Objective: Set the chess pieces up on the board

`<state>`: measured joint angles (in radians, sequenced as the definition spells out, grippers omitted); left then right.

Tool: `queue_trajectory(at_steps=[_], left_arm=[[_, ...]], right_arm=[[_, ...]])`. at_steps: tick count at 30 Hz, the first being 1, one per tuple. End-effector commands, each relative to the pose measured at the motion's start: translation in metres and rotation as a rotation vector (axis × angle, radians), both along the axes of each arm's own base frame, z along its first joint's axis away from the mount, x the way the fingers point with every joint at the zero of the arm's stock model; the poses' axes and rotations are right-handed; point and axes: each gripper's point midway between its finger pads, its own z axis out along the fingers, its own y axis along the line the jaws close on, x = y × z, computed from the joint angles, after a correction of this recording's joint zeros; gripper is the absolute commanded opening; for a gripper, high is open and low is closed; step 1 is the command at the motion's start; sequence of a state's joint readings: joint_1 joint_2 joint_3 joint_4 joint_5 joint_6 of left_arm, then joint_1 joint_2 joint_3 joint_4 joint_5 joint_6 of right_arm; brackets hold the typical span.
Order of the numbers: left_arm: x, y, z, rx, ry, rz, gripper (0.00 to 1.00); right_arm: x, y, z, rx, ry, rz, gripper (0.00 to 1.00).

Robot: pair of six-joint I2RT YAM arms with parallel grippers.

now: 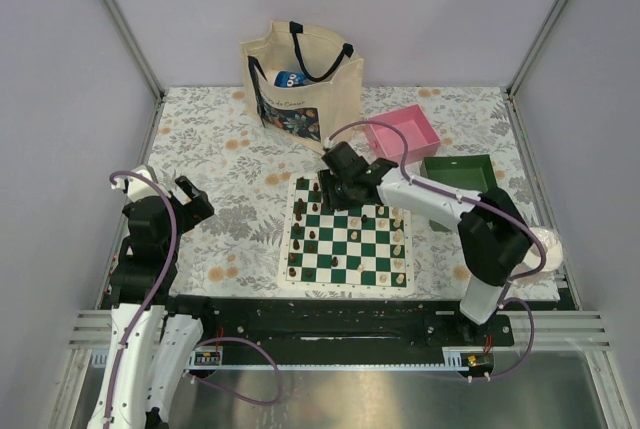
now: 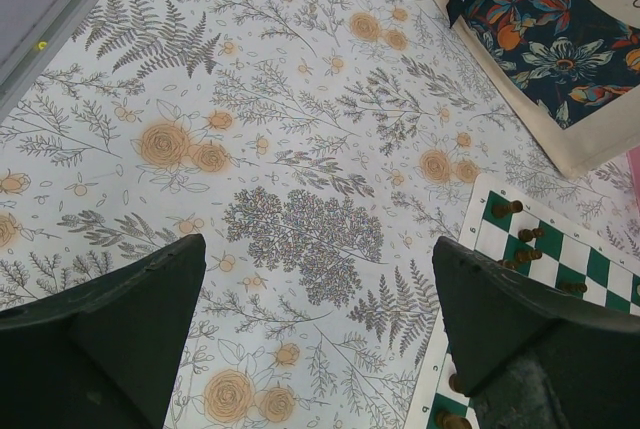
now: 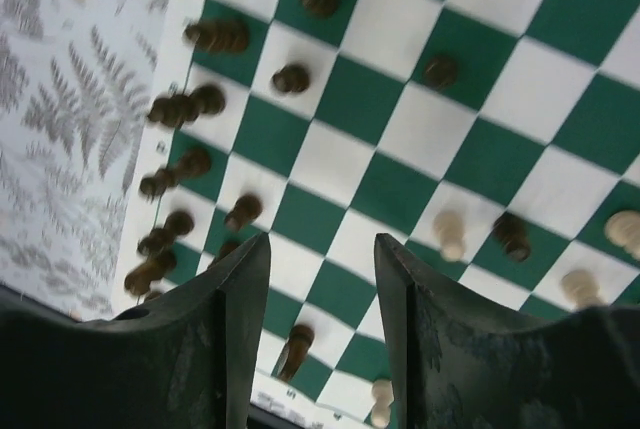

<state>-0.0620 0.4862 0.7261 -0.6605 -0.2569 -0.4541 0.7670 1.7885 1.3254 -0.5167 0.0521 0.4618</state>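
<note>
The right gripper hovers over the 11 o'clock corner of the chessboard, which lies mid-table. Its jaws are partly spread with nothing between them. It seems to be picking among the dark chess pieces crowded along the board's 9 o'clock edge, and next should descend squarely over one. The left gripper hangs wide apart at the table's 9 o'clock. The tote bag at 12 o'clock reads "elegant".

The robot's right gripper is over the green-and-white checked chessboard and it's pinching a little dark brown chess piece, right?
Not quite. The right gripper is over the green-and-white checked chessboard, but it is pinching nothing. The right wrist view shows its fingers standing apart, closed on no piece. The little dark brown chess pieces are down on the board.
</note>
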Motion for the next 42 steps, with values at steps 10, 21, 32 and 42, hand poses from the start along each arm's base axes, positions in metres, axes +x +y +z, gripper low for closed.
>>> queue_trajectory(at_steps=[10, 21, 32, 42], left_arm=[[0.003, 0.0, 0.003, -0.014, -0.011, 0.001, 0.99], [0.003, 0.0, 0.004, -0.017, -0.013, -0.002, 0.99], [0.002, 0.0, 0.004, -0.02, -0.018, 0.001, 0.99], [0.003, 0.001, 0.004, -0.02, -0.017, 0.004, 0.99]], right_arm=[[-0.084, 0.001, 0.005, -0.001, -0.003, 0.002, 0.58], [-0.112, 0.01, -0.013, 0.008, 0.078, 0.01, 0.58], [-0.121, 0.005, -0.027, -0.054, 0.099, -0.024, 0.56], [-0.124, 0.008, -0.039, -0.068, 0.139, -0.024, 0.53]])
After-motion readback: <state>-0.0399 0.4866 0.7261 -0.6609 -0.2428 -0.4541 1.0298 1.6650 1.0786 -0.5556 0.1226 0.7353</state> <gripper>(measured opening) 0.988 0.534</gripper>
